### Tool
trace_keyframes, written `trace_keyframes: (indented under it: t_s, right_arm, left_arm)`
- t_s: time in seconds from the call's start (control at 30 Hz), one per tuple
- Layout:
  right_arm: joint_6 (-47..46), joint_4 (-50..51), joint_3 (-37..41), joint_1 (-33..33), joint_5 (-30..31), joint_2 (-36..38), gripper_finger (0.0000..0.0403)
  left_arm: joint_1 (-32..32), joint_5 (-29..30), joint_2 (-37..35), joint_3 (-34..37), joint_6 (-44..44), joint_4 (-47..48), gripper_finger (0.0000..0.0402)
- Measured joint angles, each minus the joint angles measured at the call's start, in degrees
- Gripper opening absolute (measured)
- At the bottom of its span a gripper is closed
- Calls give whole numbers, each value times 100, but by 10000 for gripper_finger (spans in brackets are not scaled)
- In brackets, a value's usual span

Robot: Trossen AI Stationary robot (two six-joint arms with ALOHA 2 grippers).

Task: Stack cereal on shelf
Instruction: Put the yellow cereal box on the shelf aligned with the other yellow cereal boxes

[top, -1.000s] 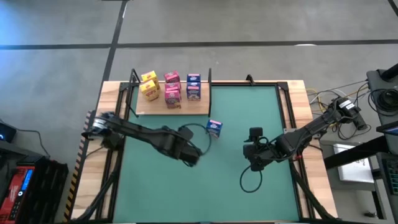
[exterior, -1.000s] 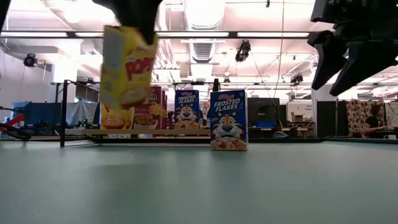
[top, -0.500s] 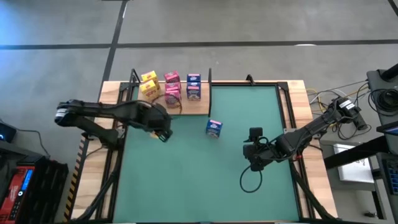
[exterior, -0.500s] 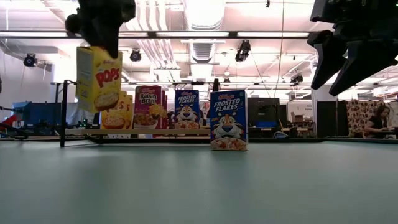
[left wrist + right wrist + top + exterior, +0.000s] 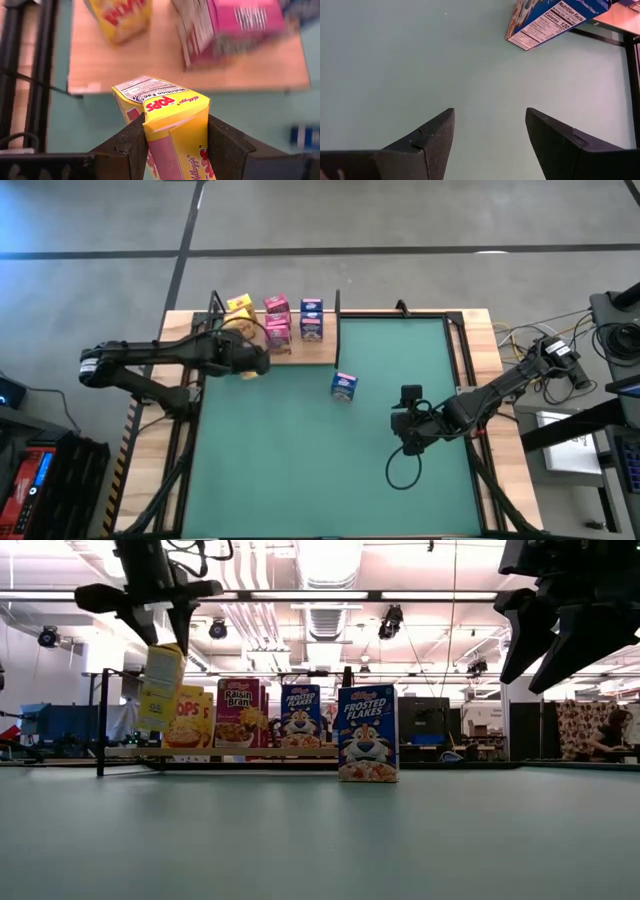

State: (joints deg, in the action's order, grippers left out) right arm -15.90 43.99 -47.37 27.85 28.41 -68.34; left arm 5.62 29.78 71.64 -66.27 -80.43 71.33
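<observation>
A yellow Pops cereal box [image 5: 170, 120] hangs in my left gripper [image 5: 175, 142], which is shut on it just in front of the shelf's near left part [image 5: 225, 358]. In the low view the box [image 5: 160, 688] is in the air under the gripper [image 5: 155, 618]. The shelf [image 5: 315, 352] is a pale board at the mat's far left; yellow [image 5: 240, 317], pink [image 5: 277, 322] and blue [image 5: 311, 320] boxes stand on it. One blue Frosted Flakes box [image 5: 344, 386] stands upright on the green mat. My right gripper [image 5: 490, 117] hovers open over the mat's right half. My left gripper pinches the yellow box by its top end [image 5: 166, 648] between the two fingers [image 5: 131, 146], one on each broad face. The fingers come from above, pointing down. The box hangs below them, lifted clear of the mat and slightly tilted.
Black metal uprights [image 5: 214, 305] stand at the shelf's corners and a dark rail [image 5: 30, 75] runs along the mat's left side. A black cable loop [image 5: 402, 470] sticks out in the air above the mat from the right arm. The green mat's near half [image 5: 300, 470] holds no boxes.
My left gripper has carried the yellow box from the mat's middle toward the far left, up to the shelf's front edge. The box has turned about, so that its narrow side now faces the low camera. The right arm has kept still.
</observation>
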Motion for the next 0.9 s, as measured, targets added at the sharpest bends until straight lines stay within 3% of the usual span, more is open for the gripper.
trace_keyframes:
  t_s: [0.3, 0.53, 0.9]
  right_arm:
    - [0, -2, 0, 1, -1, 0, 233]
    - [0, -2, 0, -1, 1, 0, 233]
    - [0, -2, 0, 0, 0, 0, 233]
  left_arm:
    - [12, 1269, 21, 246, -1545, -385, 152]
    - [12, 1420, 32, 619, -3328, -390, 152]
    - [78, 1724, 32, 643, -5540, -69, 152]
